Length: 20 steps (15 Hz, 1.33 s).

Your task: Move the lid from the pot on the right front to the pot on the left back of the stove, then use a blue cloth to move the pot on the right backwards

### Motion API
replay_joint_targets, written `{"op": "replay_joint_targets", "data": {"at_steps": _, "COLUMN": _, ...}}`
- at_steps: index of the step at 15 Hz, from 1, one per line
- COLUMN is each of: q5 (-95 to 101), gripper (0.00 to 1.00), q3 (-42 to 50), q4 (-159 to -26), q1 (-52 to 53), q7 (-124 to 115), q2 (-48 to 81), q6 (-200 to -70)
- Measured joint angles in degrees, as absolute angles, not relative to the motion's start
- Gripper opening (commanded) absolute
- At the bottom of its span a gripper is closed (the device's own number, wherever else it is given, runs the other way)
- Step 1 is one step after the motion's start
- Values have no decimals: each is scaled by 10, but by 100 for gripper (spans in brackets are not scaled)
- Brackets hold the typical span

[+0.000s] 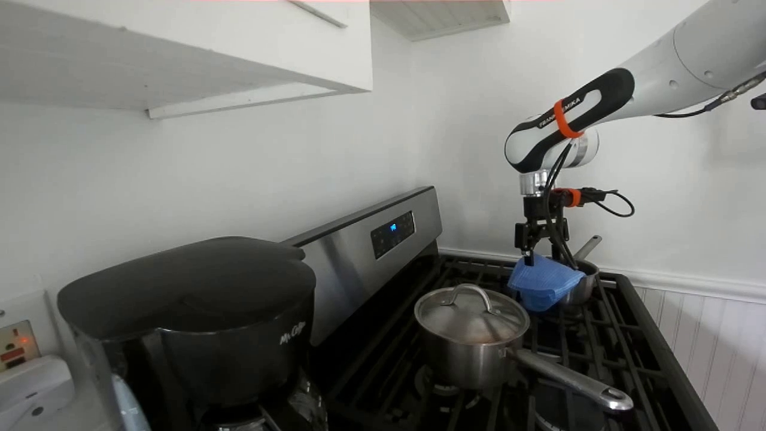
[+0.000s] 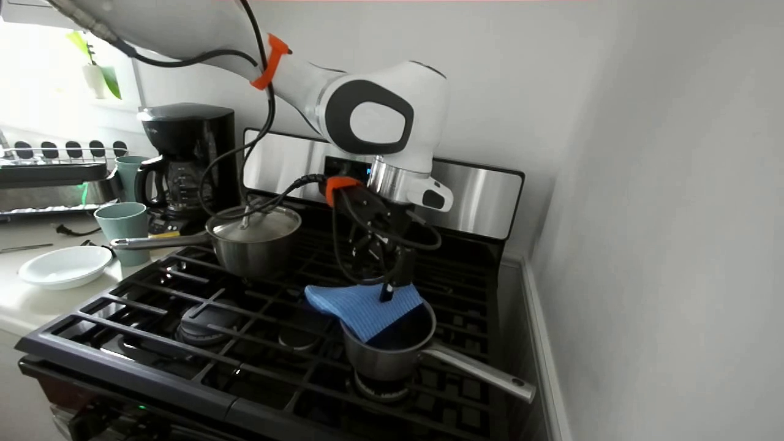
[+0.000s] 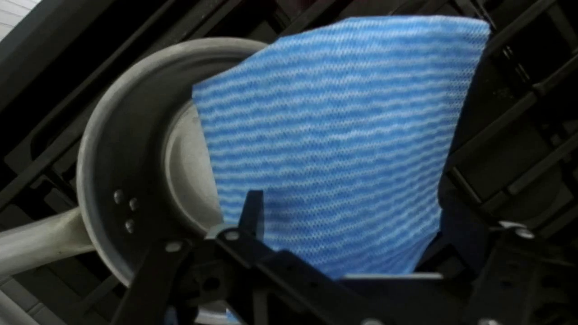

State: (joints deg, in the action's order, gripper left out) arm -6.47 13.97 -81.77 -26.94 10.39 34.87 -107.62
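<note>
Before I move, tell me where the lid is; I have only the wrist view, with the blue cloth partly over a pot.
Observer: In both exterior views, the lid sits on the other pot, at the left back of the stove.
Operator: Now fill in what my picture's left edge cuts off.
Observer: In an exterior view, the handle of the open pot ends pointing toward the wall on the stove's right.
Operator: Name one thing standing off the stove's left side.
Observer: A black coffee maker stands there, in both exterior views.
</note>
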Motion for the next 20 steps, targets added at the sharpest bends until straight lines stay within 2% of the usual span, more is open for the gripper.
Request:
{"op": "replay_joint_targets", "data": {"at_steps": 1, "q5": -65, "gripper": 100, "q3": 138, "q4": -828, "q1": -268, "q7": 105, "q2": 349, "q6": -1086}}
{"op": "replay_joint_targets", "data": {"at_steps": 2, "q5": -65, "gripper": 93, "q3": 136, "q4": -837, "q1": -267, "q7": 105, "q2": 349, "q6": -1099}}
{"op": "replay_joint_targets", "data": {"at_steps": 3, "q5": -65, "gripper": 72, "q3": 135, "q4": -846, "q1": -267, "q7": 105, "q2": 349, "q6": -1112}}
{"op": "replay_joint_targets", "data": {"at_steps": 5, "q5": -64, "gripper": 68, "q3": 135, "q4": -861, "q1": -266, "q7": 106, "q2": 350, "q6": -1135}}
{"op": "replay_joint_targets", "data": {"at_steps": 14, "q5": -61, "gripper": 5, "q3": 135, "q4": -884, "q1": -265, "q7": 108, "q2": 350, "q6": -1169}}
{"op": "replay_joint_targets", "data": {"at_steps": 16, "q5": -61, "gripper": 0, "q3": 135, "q4": -884, "q1": -262, "q7": 108, "q2": 350, "q6": -1169}}
{"op": "replay_joint_targets", "data": {"at_steps": 20, "q5": -56, "gripper": 2, "q3": 135, "q4": -886, "q1": -257, "q7": 108, "q2": 350, "q6": -1170}}
